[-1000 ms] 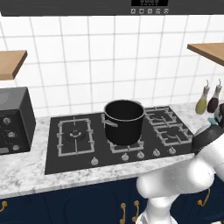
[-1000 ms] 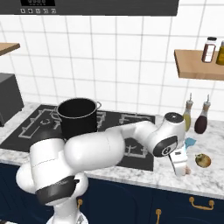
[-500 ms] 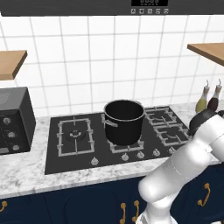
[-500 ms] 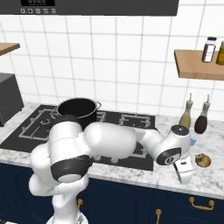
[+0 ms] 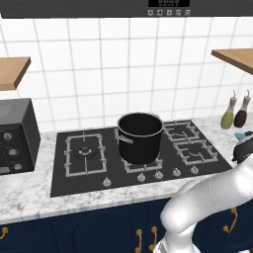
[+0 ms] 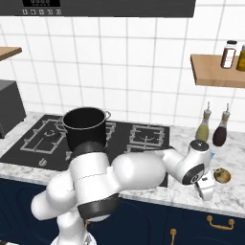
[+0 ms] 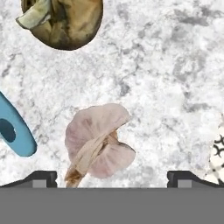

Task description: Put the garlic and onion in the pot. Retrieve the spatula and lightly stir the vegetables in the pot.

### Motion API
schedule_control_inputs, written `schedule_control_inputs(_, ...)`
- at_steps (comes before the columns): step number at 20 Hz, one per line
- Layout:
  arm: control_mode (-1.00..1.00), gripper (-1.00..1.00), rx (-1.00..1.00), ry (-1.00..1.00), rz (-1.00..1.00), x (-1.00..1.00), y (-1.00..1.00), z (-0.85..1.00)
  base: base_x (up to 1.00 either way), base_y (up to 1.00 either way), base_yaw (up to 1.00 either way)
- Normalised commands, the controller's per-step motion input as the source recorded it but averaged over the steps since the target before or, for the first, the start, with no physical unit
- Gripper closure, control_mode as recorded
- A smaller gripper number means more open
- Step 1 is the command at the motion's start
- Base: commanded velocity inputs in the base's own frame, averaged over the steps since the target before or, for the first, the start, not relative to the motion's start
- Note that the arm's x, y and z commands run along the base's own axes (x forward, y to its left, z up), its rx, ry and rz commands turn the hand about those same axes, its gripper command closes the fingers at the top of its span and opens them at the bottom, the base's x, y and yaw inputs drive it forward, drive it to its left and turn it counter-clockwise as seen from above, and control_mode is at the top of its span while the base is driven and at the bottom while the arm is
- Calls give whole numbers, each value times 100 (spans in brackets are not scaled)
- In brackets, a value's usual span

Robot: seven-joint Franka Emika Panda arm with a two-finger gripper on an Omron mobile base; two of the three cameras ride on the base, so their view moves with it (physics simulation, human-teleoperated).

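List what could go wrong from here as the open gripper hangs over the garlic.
The garlic sits left of midway between the open gripper's tips, so closing may nudge it aside. The blue spatula handle and the onion lie close on the counter and could be bumped. The pot is far, so a weak grip risks a drop.

White tiled wall (image 5: 123, 64), marble counter (image 5: 29, 192), navy cabinets (image 6: 201, 229), wooden shelves (image 6: 215, 76).
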Motion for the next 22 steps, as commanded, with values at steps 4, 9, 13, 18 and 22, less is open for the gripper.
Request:
schedule_control_inputs(4,-100,-100,0,0,5,24,-7,-31,0,0,0)
schedule_control_inputs(9,-100,100,-2,0,4,19,-12,-28,0,0,0)
schedule_control_inputs(13,-100,100,-6,-3,5,0,-3,-29,0,0,0)
schedule_control_inputs(18,-100,100,-9,-18,10,-59,42,19,0,0,0)
schedule_control_inputs(22,-100,100,-22,-26,21,-95,100,74,0,0,0)
